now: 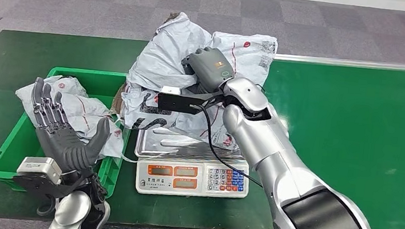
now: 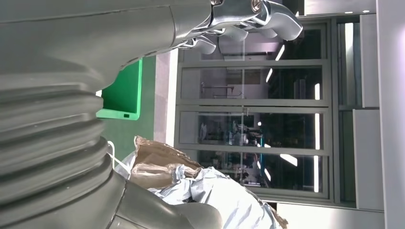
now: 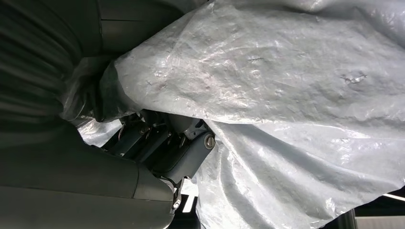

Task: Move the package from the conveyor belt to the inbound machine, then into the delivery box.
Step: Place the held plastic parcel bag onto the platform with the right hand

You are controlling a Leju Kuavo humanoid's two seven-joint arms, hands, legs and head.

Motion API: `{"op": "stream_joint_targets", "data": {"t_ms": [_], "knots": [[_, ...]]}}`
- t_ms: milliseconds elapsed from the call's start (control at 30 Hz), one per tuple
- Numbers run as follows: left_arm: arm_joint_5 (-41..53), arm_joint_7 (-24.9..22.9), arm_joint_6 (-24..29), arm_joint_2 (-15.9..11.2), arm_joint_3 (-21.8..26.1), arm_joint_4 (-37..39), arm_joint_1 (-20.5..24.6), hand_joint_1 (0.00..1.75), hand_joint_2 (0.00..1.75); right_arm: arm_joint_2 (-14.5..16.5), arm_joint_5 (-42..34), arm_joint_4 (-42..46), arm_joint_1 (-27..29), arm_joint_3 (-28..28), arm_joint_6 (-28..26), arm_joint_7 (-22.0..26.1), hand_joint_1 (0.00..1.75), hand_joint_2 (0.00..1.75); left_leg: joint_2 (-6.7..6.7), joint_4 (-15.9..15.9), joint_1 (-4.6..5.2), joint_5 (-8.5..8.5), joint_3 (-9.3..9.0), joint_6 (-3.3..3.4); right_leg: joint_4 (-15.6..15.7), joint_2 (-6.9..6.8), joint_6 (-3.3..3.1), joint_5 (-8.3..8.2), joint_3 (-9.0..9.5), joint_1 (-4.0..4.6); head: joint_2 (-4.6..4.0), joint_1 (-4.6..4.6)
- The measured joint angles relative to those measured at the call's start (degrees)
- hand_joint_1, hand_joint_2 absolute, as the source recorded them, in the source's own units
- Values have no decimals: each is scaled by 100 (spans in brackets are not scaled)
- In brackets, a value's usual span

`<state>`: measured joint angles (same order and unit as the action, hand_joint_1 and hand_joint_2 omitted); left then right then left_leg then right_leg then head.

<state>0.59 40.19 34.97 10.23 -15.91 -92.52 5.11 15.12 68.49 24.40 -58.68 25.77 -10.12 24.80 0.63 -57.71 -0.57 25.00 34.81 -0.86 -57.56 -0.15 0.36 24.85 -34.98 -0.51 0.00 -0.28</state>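
A big crumpled grey-white plastic package (image 1: 163, 58) hangs over the inbound scale (image 1: 193, 174), and its lower folds reach the steel pan. My right hand (image 1: 211, 66) grips its upper part from the right side. In the right wrist view the package's film (image 3: 286, 95) drapes over my dark fingers (image 3: 162, 143), which are curled into it. My left hand (image 1: 66, 128) is raised over the green delivery box (image 1: 86, 75), palm up, fingers spread, holding nothing. A second white package (image 1: 80, 109) lies in that box behind the hand.
The green conveyor belt (image 1: 358, 138) stretches to the right with a metal rail along its far edge. The scale's keypad and displays face me. In the left wrist view the green box (image 2: 124, 90), crumpled packages (image 2: 215, 195) and glass doors (image 2: 253, 119) appear.
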Motion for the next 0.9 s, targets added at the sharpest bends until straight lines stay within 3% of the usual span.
{"op": "stream_joint_targets", "data": {"t_ms": [100,200,267,433,500,667,900], "knots": [[-5,0,-3,0,-10,0,0,0,175,4,-120,-32,-34,2,264,149,175,175,-1,0,0,0,0,0,0,0,0,0,0,0,0,-1],[-9,0,-42,0,-11,13,0,0,175,21,-378,-97,-64,2,1028,480,175,175,-1,0,0,0,-1,0,0,1,0,0,0,0,0,-1],[-9,0,-68,0,-11,38,0,0,175,32,-365,-155,-69,23,1471,458,175,175,0,0,0,0,0,0,0,0,0,0,0,0,0,0],[-9,-1,-83,-7,-11,102,-16,0,175,35,179,-360,-103,285,1949,-1072,175,175,-1,0,0,0,-1,0,0,0,0,0,0,-1,0,-1],[-9,-2,-101,-10,-11,137,-22,0,175,24,197,-477,-126,358,2336,-1443,175,175,-4,0,0,0,-2,0,0,2,0,0,-1,-2,0,0],[-25,-4,-120,-11,-11,318,14,0,175,-24,16,-686,-107,387,3762,-1781,175,175,-6,-1,1,1,-1,0,1,6,0,0,-3,-3,0,-1],[-33,-4,-114,-10,-11,477,68,0,175,-48,-24,-755,-97,411,3961,-2042,175,175,-18,-1,0,2,-2,-1,1,16,0,0,-6,-1,0,-1]]}}
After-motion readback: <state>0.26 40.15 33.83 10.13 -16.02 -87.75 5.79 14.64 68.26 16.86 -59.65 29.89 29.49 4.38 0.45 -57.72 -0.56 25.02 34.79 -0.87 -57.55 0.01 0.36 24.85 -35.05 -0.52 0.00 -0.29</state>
